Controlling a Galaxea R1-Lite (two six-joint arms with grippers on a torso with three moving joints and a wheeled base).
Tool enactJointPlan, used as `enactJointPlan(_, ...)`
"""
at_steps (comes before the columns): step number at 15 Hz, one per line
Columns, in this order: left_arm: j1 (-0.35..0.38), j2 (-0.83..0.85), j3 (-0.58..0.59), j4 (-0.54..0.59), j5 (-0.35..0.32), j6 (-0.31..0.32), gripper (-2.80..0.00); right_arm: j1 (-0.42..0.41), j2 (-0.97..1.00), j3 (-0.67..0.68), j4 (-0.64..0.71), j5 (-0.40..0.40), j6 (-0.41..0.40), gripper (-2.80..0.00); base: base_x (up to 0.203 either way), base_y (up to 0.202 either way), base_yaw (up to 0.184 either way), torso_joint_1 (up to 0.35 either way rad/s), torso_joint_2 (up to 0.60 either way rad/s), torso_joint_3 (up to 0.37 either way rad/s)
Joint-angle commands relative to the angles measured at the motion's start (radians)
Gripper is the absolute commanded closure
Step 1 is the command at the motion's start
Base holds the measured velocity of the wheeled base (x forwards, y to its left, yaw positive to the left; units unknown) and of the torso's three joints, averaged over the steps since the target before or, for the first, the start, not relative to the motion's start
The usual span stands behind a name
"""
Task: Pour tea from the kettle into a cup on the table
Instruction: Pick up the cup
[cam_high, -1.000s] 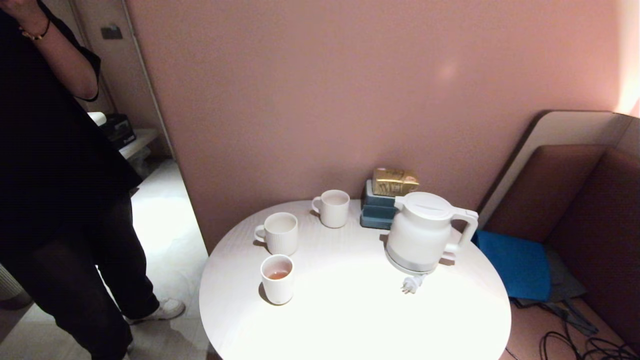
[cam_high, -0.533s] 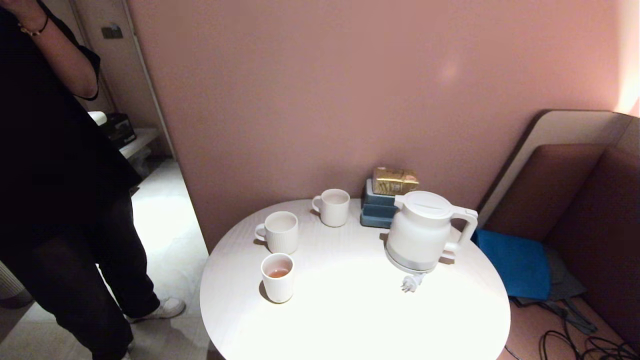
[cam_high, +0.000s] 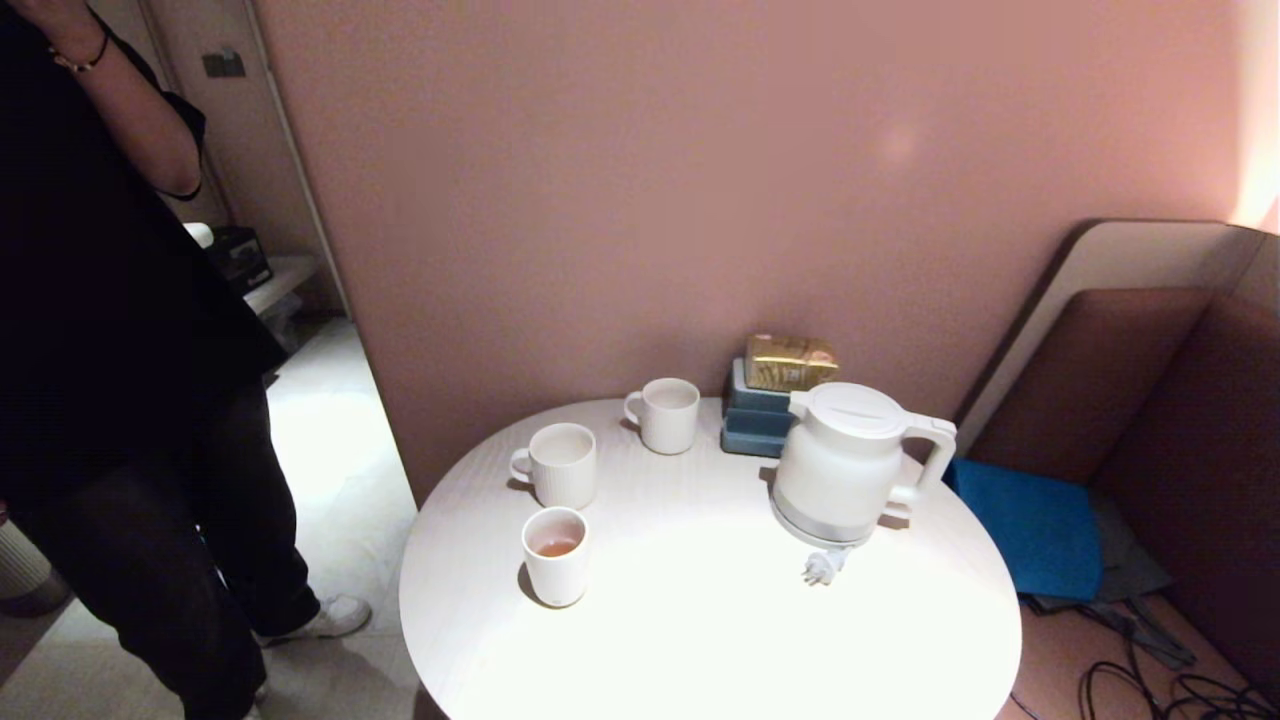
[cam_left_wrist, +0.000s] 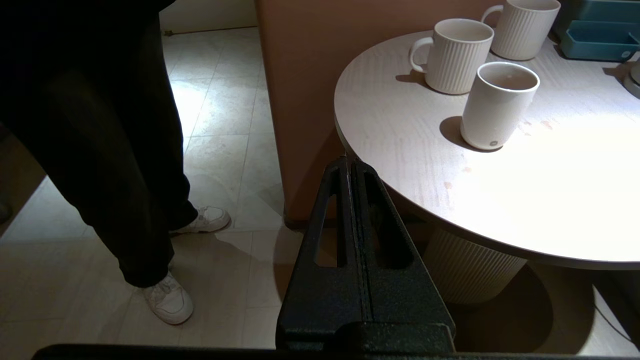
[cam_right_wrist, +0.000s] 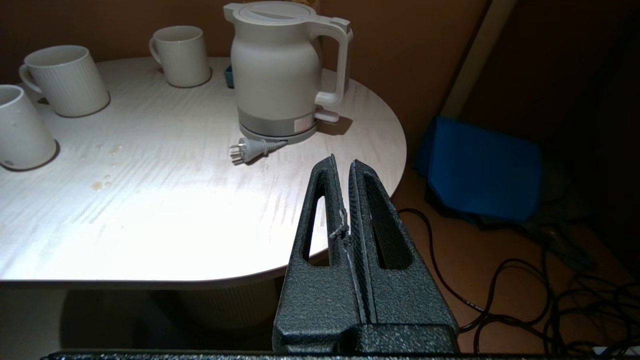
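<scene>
The white kettle stands upright on the right side of the round white table, its plug lying in front of it. A plain white cup at the table's left holds a little reddish-brown tea. Two ribbed white mugs stand behind it. Neither arm shows in the head view. My left gripper is shut and empty, short of the table's left edge. My right gripper is shut and empty, near the table's front right edge, with the kettle farther on.
A person in dark clothes stands on the floor left of the table. A teal box with a gold packet sits behind the kettle against the pink wall. A blue cushion and cables lie on the right. Small drops mark the tabletop.
The person's arm and legs have shifted slightly. Both grippers and the things on the table have stayed still.
</scene>
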Motion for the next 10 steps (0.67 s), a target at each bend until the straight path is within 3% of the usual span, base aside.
enactJointPlan(1, 0.000, 0.002, 0.000, 0.000, 0.000, 0.000, 0.00, 0.000, 0.001, 0.000, 0.000, 0.000, 0.001, 0.00, 0.000, 0.000, 0.000, 0.000, 0.00, 0.000)
enactJointPlan(6, 0.000, 0.002, 0.000, 0.000, 0.000, 0.000, 0.00, 0.000, 0.001, 0.000, 0.000, 0.000, 0.002, 0.00, 0.000, 0.000, 0.000, -0.006, 0.01, 0.005)
enactJointPlan(10, 0.000, 0.002, 0.000, 0.001, 0.000, 0.000, 0.00, 0.000, 0.001, 0.001, 0.000, -0.001, 0.002, 0.00, 0.000, 0.000, 0.000, -0.176, 0.36, 0.176)
